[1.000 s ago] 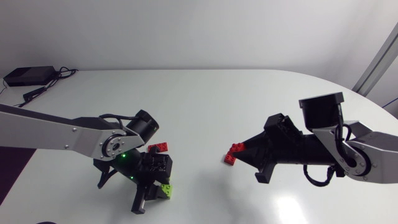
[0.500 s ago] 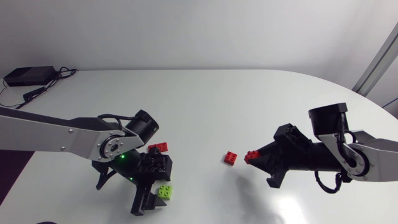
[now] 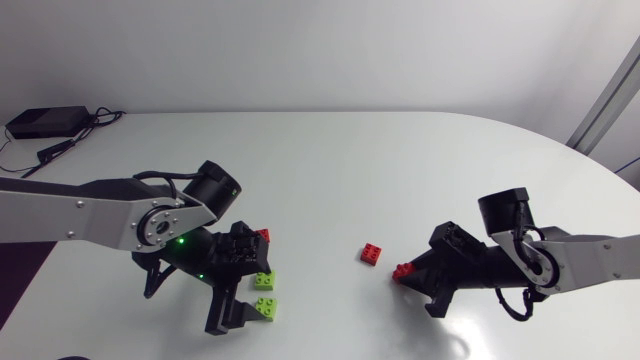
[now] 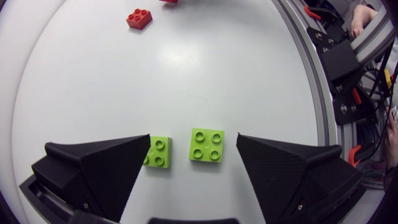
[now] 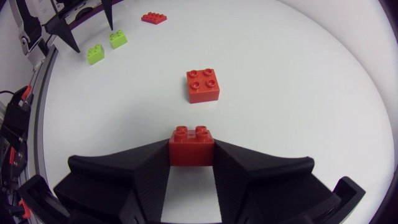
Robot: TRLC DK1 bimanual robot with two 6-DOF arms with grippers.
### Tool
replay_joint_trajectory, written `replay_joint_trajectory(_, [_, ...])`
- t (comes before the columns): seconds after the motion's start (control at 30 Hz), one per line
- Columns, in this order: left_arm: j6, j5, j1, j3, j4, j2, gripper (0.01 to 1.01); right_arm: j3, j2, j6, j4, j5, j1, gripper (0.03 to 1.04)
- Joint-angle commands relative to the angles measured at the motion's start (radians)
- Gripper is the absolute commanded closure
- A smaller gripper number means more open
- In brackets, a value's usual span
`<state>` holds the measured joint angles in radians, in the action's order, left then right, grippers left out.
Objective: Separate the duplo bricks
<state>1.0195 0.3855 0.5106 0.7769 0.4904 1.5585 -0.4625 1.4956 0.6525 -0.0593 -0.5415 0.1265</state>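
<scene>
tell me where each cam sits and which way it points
Head view: above the table, looking down on left arm and right arm.
Left wrist view: on that arm, looking down past the open left gripper at green bricks.
Right wrist view: on that arm, looking across the table over the right gripper, shut on a red brick.
Shared: both wrist views show the loose red brick.

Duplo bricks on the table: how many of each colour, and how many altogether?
red bricks: 3, with one red brick in the right gripper
green bricks: 2
total: 5
</scene>
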Motion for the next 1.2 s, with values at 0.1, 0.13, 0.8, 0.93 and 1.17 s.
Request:
replay_joint_trajectory(0.1, [-0.015,0.007,-0.018,-0.005,0.011,-0.014,0.056,0.031,0.038,0.001,-0.085,0.012,0.035,0.75])
replay_joint_trajectory(0.13, [-0.015,0.007,-0.018,-0.005,0.011,-0.014,0.056,0.03,0.051,-0.002,-0.097,0.012,0.039,0.75])
replay_joint_trajectory(0.8, [-0.03,0.007,0.002,0.009,0.005,0.023,0.056,0.076,0.172,0.061,-0.221,0.028,0.045,0.07])
replay_joint_trajectory(0.93, [-0.038,0.007,0.006,0.01,-0.012,0.04,0.056,0.076,0.17,0.078,-0.206,0.026,0.024,0.07])
replay_joint_trajectory(1.17, [-0.039,-0.002,0.002,0.007,-0.038,0.054,0.054,0.05,-0.069,0.075,-0.043,0.008,0.002,0.07])
